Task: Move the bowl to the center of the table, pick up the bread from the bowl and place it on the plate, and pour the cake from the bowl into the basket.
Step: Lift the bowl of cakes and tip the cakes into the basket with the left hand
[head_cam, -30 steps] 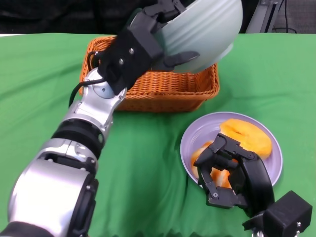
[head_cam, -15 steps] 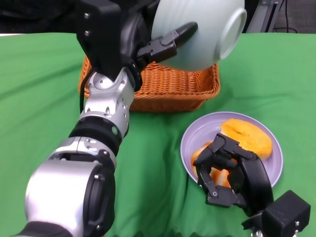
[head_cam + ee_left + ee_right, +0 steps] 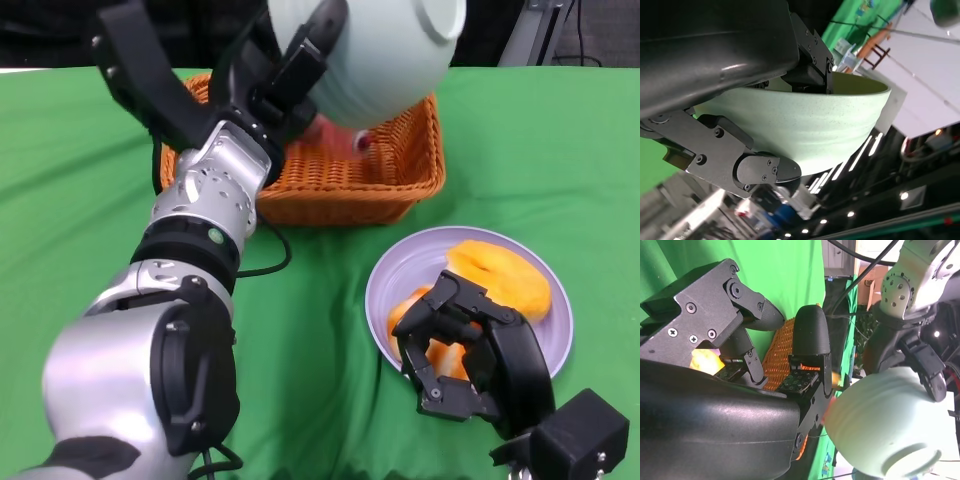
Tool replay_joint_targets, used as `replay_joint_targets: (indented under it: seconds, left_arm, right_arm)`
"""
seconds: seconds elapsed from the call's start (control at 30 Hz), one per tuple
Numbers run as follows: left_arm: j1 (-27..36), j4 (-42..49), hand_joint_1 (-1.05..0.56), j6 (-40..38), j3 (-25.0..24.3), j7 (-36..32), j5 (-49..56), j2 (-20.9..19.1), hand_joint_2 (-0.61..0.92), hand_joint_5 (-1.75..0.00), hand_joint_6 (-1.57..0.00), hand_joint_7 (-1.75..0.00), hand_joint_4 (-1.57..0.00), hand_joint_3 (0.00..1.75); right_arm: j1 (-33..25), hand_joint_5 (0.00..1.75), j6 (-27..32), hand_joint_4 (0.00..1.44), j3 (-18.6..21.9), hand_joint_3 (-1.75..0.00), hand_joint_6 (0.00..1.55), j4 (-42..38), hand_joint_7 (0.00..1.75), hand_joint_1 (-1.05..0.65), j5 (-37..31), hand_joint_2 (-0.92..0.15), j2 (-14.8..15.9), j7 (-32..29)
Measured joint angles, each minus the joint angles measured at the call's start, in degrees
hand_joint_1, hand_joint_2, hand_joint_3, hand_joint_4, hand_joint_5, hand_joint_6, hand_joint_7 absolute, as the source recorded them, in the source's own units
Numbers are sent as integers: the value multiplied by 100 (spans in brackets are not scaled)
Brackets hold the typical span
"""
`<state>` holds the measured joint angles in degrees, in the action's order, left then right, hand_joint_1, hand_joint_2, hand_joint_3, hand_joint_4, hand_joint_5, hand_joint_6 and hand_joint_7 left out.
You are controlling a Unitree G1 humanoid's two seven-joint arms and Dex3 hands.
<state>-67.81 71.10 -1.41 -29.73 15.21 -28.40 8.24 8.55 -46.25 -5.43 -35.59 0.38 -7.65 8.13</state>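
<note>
**Bowl tipped over the basket**

My left hand (image 3: 285, 75) grips the pale green bowl (image 3: 385, 50), raised and turned over above the wicker basket (image 3: 350, 165), where I see something pink. My right hand (image 3: 465, 350) rests over the plate (image 3: 470, 300), fingers nearly closed above the orange bread (image 3: 500, 275), empty.

The tipped bowl (image 3: 385, 50) hides most of the cake (image 3: 345, 135).
</note>
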Motion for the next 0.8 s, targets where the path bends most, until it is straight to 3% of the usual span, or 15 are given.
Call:
replay_joint_targets:
  seconds: [0.27,0.47,0.57,0.8]
  left_arm:
    - [-115,100,-20,-566,-659,-655,-641,-3,92,-175,-53,-170,-70,47]
    - [-114,201,-28,-741,-1019,-1002,-978,-5,92,-175,-49,-172,-73,46]
    - [-114,230,-23,-763,-1151,-1124,-1075,-7,92,-175,-50,-174,-76,52]
    - [-114,247,-29,-867,-1290,-1420,-1198,-24,92,-175,-49,-174,-77,49]
  right_arm:
    - [0,169,-12,79,4,-119,69,4,140,-3,7,-45,0,15]
    - [0,169,-17,80,6,-120,70,8,139,-4,8,-45,1,14]
    - [0,169,-18,80,7,-121,70,8,139,-2,7,-44,1,10]
    - [0,169,-24,80,5,-123,70,8,139,-3,-14,-43,0,-31]
